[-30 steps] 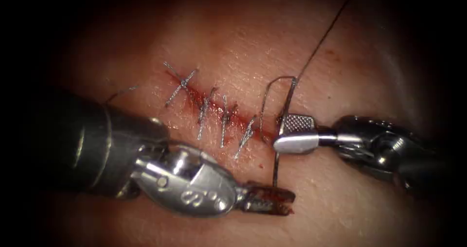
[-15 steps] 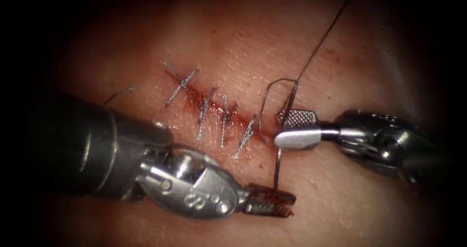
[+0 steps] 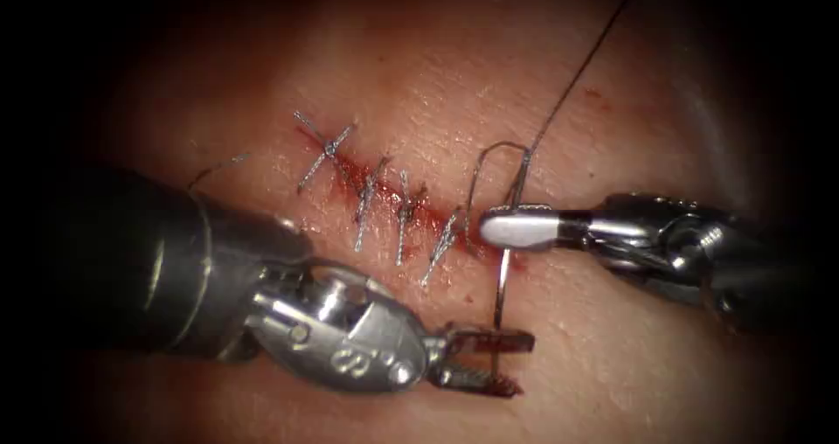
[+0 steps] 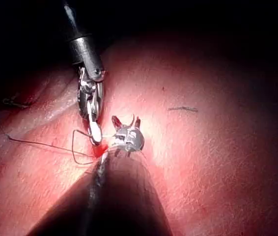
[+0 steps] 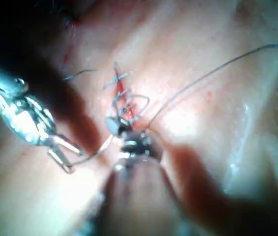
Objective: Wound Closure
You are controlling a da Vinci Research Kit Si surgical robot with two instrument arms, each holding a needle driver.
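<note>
The tissue [image 3: 419, 77] carries a slanting cut [image 3: 411, 208] held by several pale stitches [image 3: 367, 201]. At the cut's right end stands the curved needle [image 3: 501, 287]. My right tool [image 3: 491, 229] is shut on it about midway along its curve. The needle's lower end rests between the parted jaws of my left tool [image 3: 523, 364], which grip nothing. From the needle's top a thin grey arc [image 3: 486, 154] bends down to the tissue beside the cut. Dark thread [image 3: 581, 68] runs up and to the right. The left wrist view has my left tool [image 4: 125, 121] open beside the right tool [image 4: 95, 132].
A short cut end of thread [image 3: 218, 164] lies on the tissue left of the cut, above the left tool's shaft [image 3: 149, 260]. Red fluid [image 3: 350, 173] stains the cut line. The right tool's wrist [image 3: 682, 243] reaches in from the right.
My right tool's jaws, open around the needle before, have closed on it and slid slightly left. My left tool's jaws, shut on the needle's lower end before, have opened.
</note>
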